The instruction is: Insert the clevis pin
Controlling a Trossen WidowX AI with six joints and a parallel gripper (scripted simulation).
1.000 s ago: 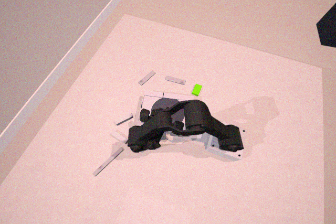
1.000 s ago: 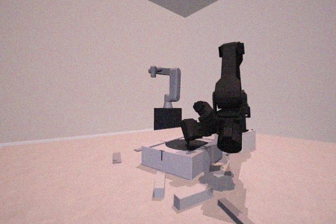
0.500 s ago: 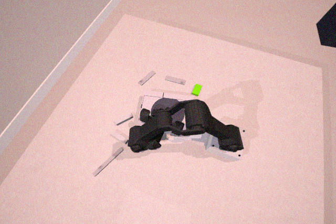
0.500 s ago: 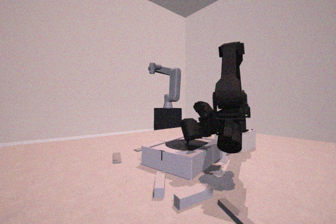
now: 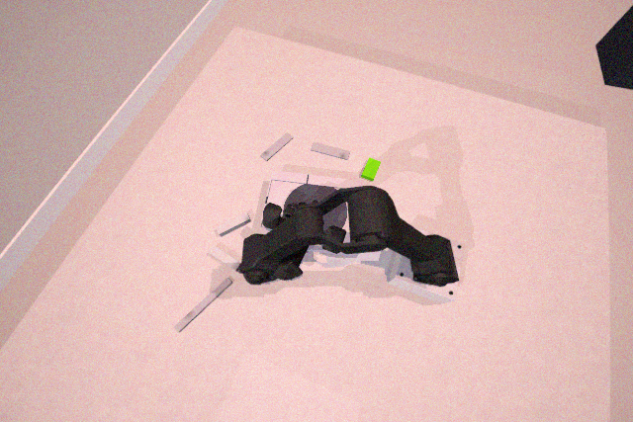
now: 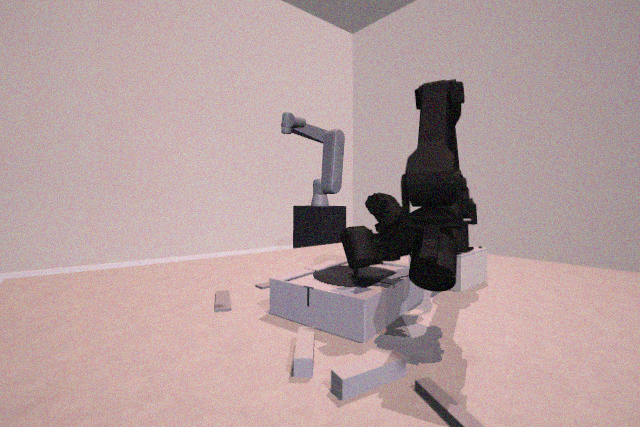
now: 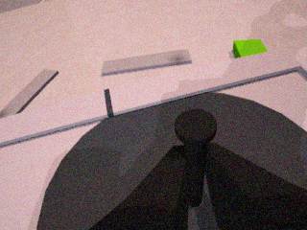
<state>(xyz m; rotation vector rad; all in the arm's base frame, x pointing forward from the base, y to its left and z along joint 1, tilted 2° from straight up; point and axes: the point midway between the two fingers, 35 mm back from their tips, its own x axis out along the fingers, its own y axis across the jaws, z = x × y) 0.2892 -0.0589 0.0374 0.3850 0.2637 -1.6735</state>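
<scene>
Clevis pin [image 6: 355, 273] [image 7: 196, 126]: at the fingertips, over the disc's middle; in our wrist view its round head is toward 12 o'clock, its shaft running toward 6
End effector [image 6: 355, 264] [image 7: 194, 155]: gripping the pin, fingers coming in from 5 and 7 o'clock in the wrist view
Disc [image 5: 312, 194] [image 6: 330, 275] [image 7: 91, 187]: dark, lying in the tray beneath the fingers
Holes: hidden from us; we cannot tell whether the pin has entered them
Tray [image 5: 278, 193] [image 6: 320, 306] [image 7: 24, 160]: rimmed, on the table [image 5: 307, 356] [image 6: 129, 360] [image 7: 77, 43]
Arm [image 5: 370, 212] [image 6: 439, 153]: black, reaching over the tray from 4 o'clock in our top view
Green block [image 5: 371, 168] [image 7: 249, 48]: between 1 and 2 o'clock of the tray, seen from above
Upper bars: one pale bar [image 5: 329, 150] [image 7: 146, 63] near 12 o'clock, another [image 5: 276, 146] [image 7: 29, 93] near 11
</scene>
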